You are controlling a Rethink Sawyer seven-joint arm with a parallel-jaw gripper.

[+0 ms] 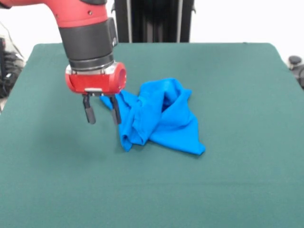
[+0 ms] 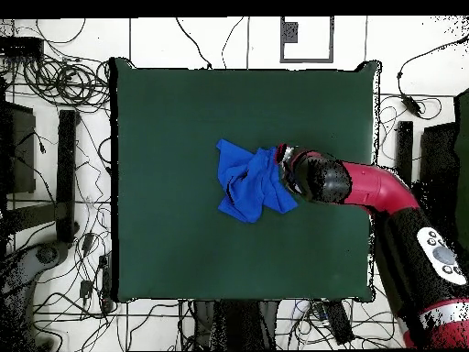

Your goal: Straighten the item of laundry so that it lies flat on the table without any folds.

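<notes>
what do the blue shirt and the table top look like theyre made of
The shirt looks like thin, soft plain fabric, perhaps a cotton knit: it lies crumpled in loose folds with a matte bright blue surface. The table top seems covered in a dark green felt-like cloth: flat, even, no shine or grain. Neither material can be confirmed by look alone.

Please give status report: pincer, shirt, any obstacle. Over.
Pincer open, empty, at shirt's edge. Shirt crumpled in a heap, mid-table, not flat. No obstacle seen.
</notes>
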